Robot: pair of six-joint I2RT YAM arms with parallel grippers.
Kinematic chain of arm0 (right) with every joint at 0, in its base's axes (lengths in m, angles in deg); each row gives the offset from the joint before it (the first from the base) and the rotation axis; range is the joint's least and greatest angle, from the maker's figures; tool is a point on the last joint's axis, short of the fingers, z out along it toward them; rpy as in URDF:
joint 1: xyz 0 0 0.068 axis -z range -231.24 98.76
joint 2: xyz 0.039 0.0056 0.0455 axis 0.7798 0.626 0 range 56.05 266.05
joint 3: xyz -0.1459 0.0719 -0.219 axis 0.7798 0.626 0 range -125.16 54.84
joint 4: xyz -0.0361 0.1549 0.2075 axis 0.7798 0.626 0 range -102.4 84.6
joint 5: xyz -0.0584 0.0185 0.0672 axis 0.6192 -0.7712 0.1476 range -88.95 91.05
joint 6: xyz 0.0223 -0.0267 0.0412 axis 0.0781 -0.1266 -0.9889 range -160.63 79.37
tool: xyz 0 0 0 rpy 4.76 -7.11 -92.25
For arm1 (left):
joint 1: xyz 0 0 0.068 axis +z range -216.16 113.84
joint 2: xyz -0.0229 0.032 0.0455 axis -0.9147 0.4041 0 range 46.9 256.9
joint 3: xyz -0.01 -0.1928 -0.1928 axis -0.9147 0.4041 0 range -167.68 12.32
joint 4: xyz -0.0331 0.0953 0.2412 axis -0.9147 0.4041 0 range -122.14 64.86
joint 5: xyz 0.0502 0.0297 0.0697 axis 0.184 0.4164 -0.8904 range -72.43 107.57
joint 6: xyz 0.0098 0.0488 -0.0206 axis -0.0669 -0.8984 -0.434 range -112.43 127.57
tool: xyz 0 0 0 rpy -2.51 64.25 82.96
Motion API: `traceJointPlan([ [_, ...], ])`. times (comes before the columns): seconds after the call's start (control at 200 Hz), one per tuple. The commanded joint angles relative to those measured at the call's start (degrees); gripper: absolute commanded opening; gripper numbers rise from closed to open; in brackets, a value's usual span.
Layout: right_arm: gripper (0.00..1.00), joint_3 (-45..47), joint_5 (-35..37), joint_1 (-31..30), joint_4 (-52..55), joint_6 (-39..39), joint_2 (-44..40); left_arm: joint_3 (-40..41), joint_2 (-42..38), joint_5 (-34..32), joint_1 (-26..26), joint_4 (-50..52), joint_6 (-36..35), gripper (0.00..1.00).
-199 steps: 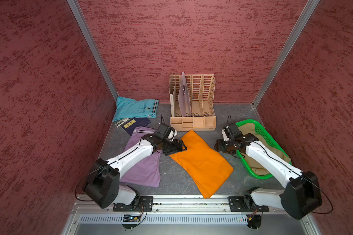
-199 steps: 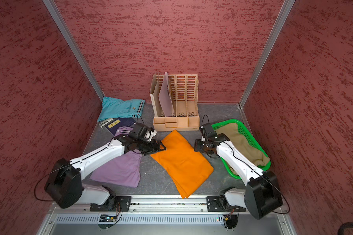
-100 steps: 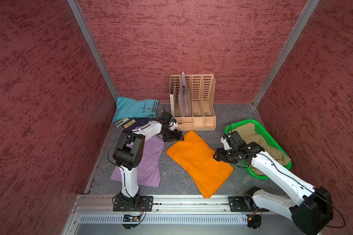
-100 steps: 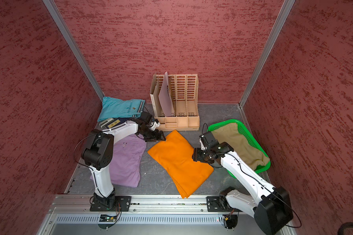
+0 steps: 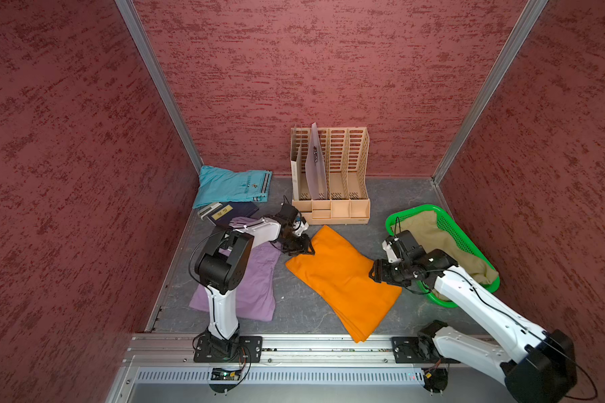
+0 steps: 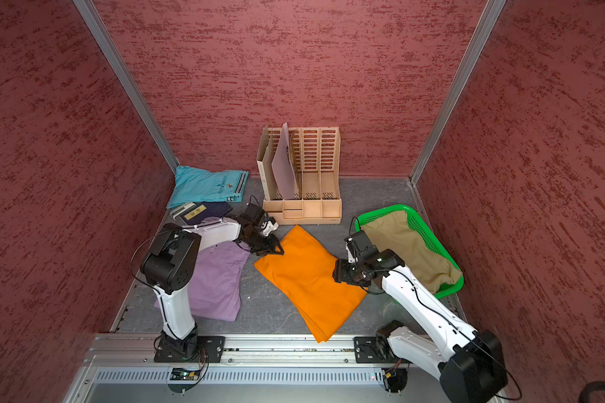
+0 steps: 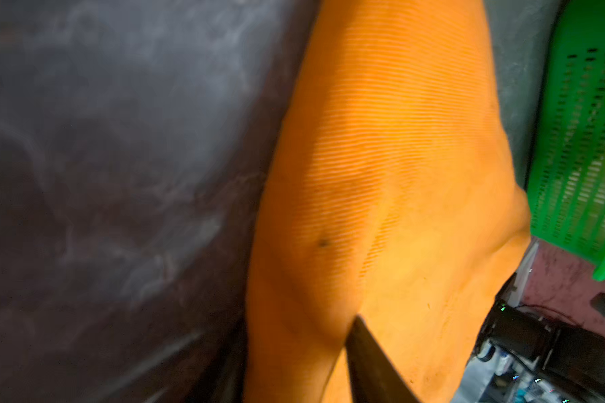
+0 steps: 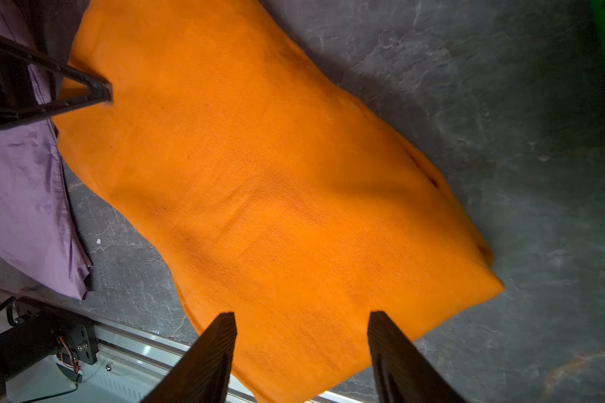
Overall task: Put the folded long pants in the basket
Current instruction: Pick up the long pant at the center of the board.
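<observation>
Pants (image 5: 440,240) in basket (image 5: 460,242), organizer (image 5: 339,167) behind, leftward

Change over the preceding second: the left arm, first stretched low across the lilac pants (image 5: 248,279), has been drawn up at the elbow at lower left of the frame. The left gripper (image 5: 308,251), previously open, has been closed on a pinch of cloth at the upper-left edge of the orange pants (image 5: 343,282). The right gripper (image 5: 373,274) has been shifted from beside the basket (image 5: 416,208) down, and its parted jaws are now set over the right edge of the orange pants.
</observation>
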Motion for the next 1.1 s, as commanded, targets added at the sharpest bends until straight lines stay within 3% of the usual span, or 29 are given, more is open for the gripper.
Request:
traceJointPlan([
  [0.0, 0.66, 0.04, 0.29, -0.29, -0.95, -0.22, 1.13, 4.28, -3.35, -4.55, 0.12, 0.13, 5.06, 0.12],
  [0.075, 0.66, -0.23, 1.33, -0.28, -0.2, -0.5, 1.64, 7.66, -7.64, -7.34, 1.62, -0.2, 9.29, 0.0],
  [0.301, 0.67, 0.85, 8.03, -0.29, 6.51, -7.65, 4.5, 18.62, -18.3, -10.99, 3.38, -3.18, 20.08, 0.0],
  [0.496, 0.65, 8.95, -3.01, -0.36, -3.59, -11.49, 5.99, 24.58, -21.56, -11.03, 3.55, -5.68, 21.84, 0.0],
  [0.726, 0.6, 12.26, -6.56, -0.9, -12.02, -13.21, 11.14, 25.29, -21.9, -9.66, 3.55, -5.56, 20.89, 0.0],
  [0.872, 0.44, 12.0, -9.52, -0.95, -17.98, -12.88, 16.58, 25.29, -22.54, -8.95, 3.64, -5.45, 20.71, 0.05],
  [0.947, 0.31, 10.2, -7.92, -0.93, -17.45, -12.31, 17.74, 25.11, -22.75, -8.43, 3.72, -5.25, 20.44, 0.17],
  [1.017, 0.17, 6.78, -4.74, -0.9, -14.37, -9.71, 18.58, 24.81, -22.93, -7.91, 3.88, -5.08, 19.88, 0.25],
  [1.097, 0.02, 1.13, 3.74, -0.82, -6.28, -5.98, 19.65, 24.12, -23.13, -7.26, 4.15, -4.35, 18.96, 0.38],
])
